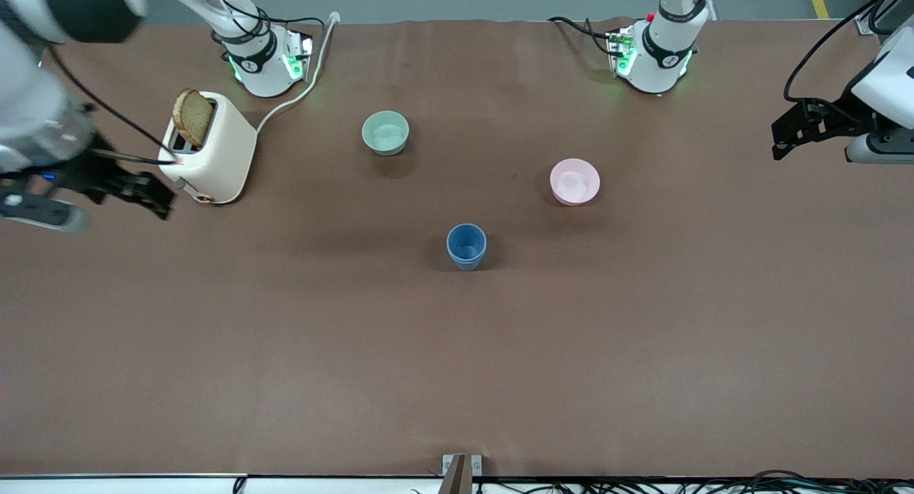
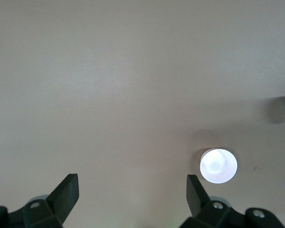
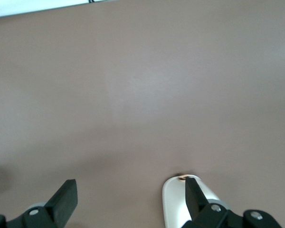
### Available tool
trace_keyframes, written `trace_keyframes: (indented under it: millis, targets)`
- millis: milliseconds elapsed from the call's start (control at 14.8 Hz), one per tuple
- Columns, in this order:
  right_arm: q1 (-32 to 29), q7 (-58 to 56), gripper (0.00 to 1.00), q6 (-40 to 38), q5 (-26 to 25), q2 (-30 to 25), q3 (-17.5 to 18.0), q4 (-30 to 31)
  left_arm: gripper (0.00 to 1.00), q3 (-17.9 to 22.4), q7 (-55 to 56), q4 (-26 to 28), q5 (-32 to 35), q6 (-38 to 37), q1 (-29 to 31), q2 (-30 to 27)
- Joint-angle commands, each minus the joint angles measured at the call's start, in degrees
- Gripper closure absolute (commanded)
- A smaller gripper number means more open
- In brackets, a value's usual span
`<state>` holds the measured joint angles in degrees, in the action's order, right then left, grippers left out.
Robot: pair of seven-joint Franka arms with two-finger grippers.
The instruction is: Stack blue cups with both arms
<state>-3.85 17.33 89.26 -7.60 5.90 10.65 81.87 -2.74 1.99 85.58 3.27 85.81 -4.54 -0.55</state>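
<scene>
A brown paper-covered bench (image 1: 285,351) fills the front view, with the two white arm bases along its edge farthest from the front camera. At the right arm's end of the bench, the right gripper (image 1: 143,194) hangs in the air just beside a cream rounded plastic toaster (image 1: 218,151); its black fingers (image 3: 61,199) stand wide apart and hold nothing. The toaster sits near the right arm's base, and a brown slice of toast (image 1: 193,117) sticks up from its slot. Toward the middle, a mint-green round bowl (image 1: 385,132) rests on the bench. Nearer to the front camera than that bowl, about midway between the two ends, stand the blue cups (image 1: 466,246), small matte tapered tumblers, one nested inside the other and upright, free of both grippers. A pale pink round bowl (image 1: 575,181) lies near the cups, toward the left arm's end. At that end's edge, the left gripper (image 1: 789,138) hangs above the bench, its fingers (image 2: 66,190) spread apart and empty.
</scene>
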Motion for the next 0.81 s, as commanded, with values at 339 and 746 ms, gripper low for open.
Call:
trace_keyframes:
  millis: [339, 746]
  targets:
    - [-0.18, -16.01, 0.00, -0.32, 6.46, -4.84, -11.62, 6.02, 0.00, 0.10, -1.11, -0.86, -0.90, -1.43, -0.55, -0.42]
    - [-0.19, -16.10, 0.00, -0.14, 8.38, -4.76, -11.35, 5.67, 0.00, 0.02, -1.37, -0.86, -1.69, -3.01, -0.55, -0.33]
